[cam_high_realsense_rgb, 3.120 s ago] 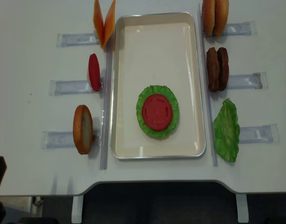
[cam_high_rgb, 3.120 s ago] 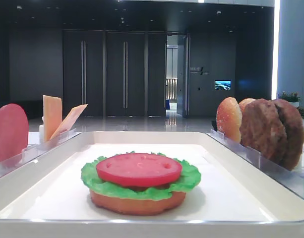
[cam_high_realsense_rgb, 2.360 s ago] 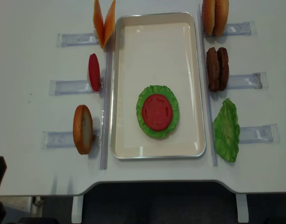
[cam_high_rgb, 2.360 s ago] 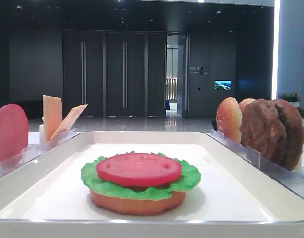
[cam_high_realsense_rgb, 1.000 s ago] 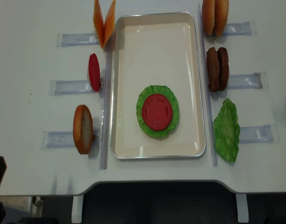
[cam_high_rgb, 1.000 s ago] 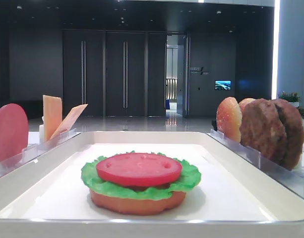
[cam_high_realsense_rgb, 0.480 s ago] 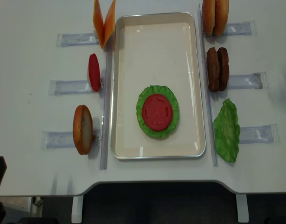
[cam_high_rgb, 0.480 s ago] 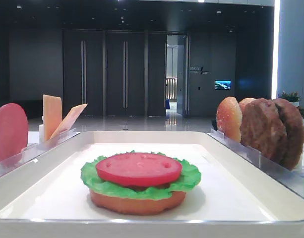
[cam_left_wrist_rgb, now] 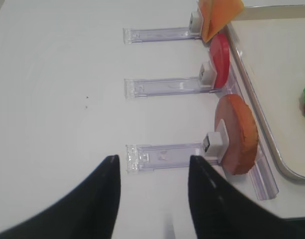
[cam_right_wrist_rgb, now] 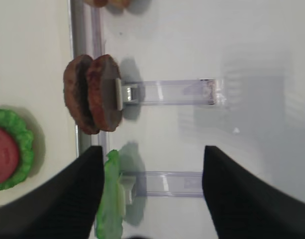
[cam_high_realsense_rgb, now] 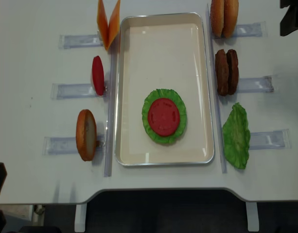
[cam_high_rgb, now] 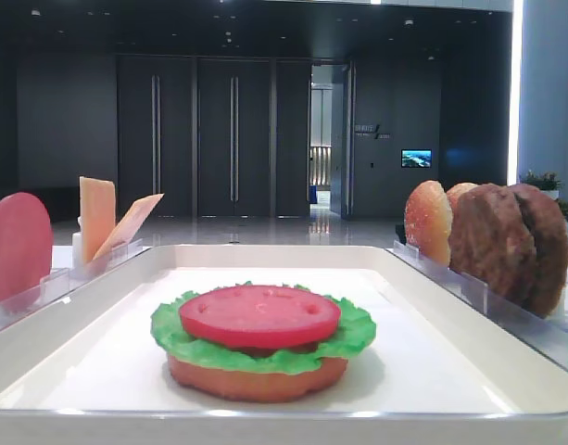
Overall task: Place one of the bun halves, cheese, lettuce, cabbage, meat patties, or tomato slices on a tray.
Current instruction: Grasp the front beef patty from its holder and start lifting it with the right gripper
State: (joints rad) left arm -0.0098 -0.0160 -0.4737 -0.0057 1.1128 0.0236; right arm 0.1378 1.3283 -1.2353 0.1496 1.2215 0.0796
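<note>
The white tray holds a stack: flat bun base, lettuce, and a tomato slice on top. Right of the tray two meat patties stand on edge, with a loose lettuce leaf nearer and two bun halves farther. On the left are cheese, a tomato slice and a bun half. My right gripper is open and empty above the table, right of the patties. My left gripper is open and empty, left of the bun half.
Clear plastic racks lie on the white table either side of the tray, each propping a piece. The right arm shows dark at the top right corner of the overhead view. The table's front edge runs just below the tray.
The right arm has come into the overhead view at the top right corner. The food pieces and the stack on the tray have not moved.
</note>
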